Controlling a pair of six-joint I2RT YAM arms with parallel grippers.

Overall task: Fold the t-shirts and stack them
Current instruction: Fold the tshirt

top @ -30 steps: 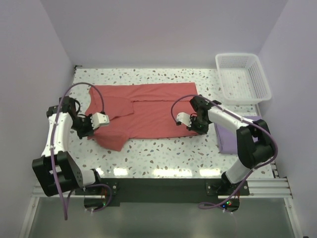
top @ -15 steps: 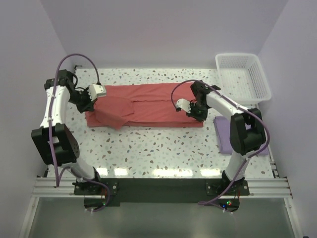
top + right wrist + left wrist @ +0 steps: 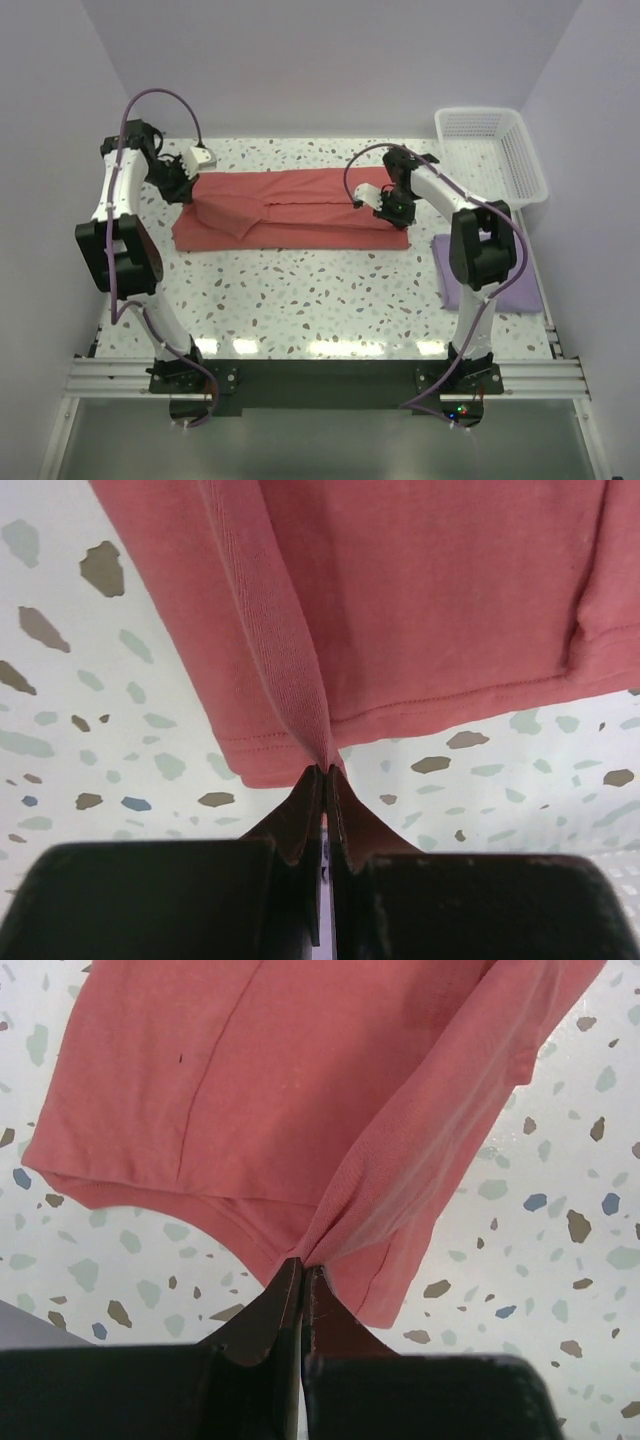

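long folded t-shirt [image 3: 300, 205] centre, folded t-shirt [image 3: 526, 291] right, basket [image 3: 536, 162] behind it

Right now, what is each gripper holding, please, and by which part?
Both pinch folds of the red t-shirt: left gripper at its sleeve end, right gripper by the hem.

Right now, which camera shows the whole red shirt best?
The top external view: the red shirt shows nearly whole, a long folded strip. The left wrist view shows only the corner pinched by the left gripper; the right wrist view only the hem fold pinched by the right gripper.
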